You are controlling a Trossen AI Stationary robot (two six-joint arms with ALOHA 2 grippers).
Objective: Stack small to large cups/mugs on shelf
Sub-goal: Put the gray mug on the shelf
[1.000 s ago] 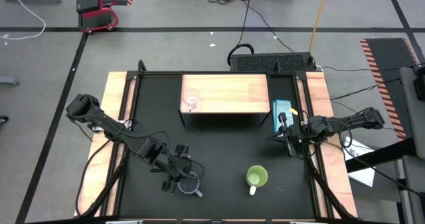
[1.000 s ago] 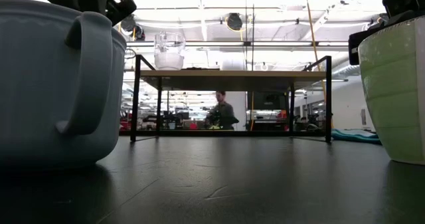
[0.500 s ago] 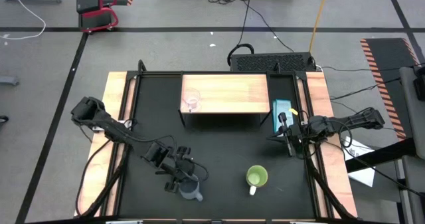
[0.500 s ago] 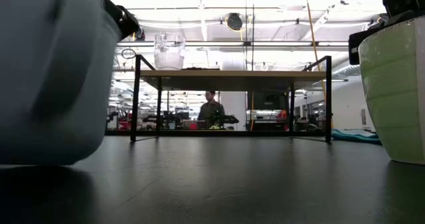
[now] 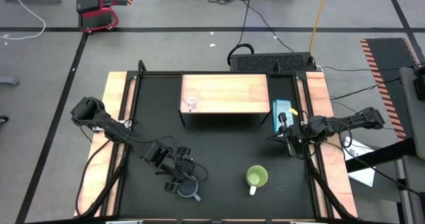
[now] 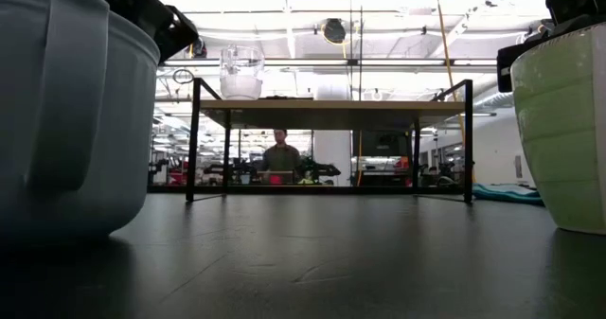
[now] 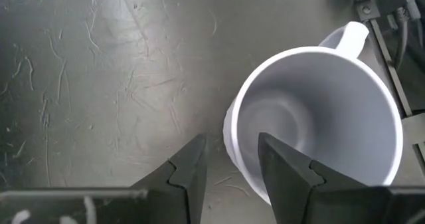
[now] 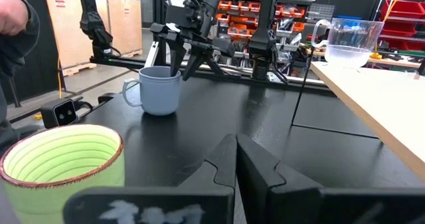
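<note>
The grey-blue mug [image 5: 190, 190] stands upright on its base near the table's near edge, left of centre, and looms at the left of the low view [image 6: 71, 120]. My left gripper [image 7: 232, 141] comes down over it, open, with one finger inside the mug and one outside. The lime-green mug [image 5: 256, 177] stands on the table to the right of it. The clear glass cup [image 5: 192, 102] stands on the left end of the wooden shelf [image 5: 229, 91]. My right gripper [image 5: 287, 141] waits shut near the table's right edge. My left gripper straddles the mug's rim [image 7: 229, 121] on the side away from the handle [image 7: 348, 34], coming from above. One finger [image 7: 275, 161] is inside and the other [image 7: 192, 167] outside. A gap shows on both sides of the wall, so I cannot tell whether either finger touches it.
A folded teal cloth [image 5: 282, 111] lies by the shelf's right end, close to my right gripper. The middle and right of the shelf top are bare wood. A person [image 6: 279, 158] stands in the room behind the table, and a sleeve [image 8: 16, 24] shows in the right wrist view.
The left gripper has shifted slightly toward the table's near and right side over the grey-blue mug. The mug tipped half a second ago and now stands upright again, turned about so that its handle points another way. The right arm has kept still.
</note>
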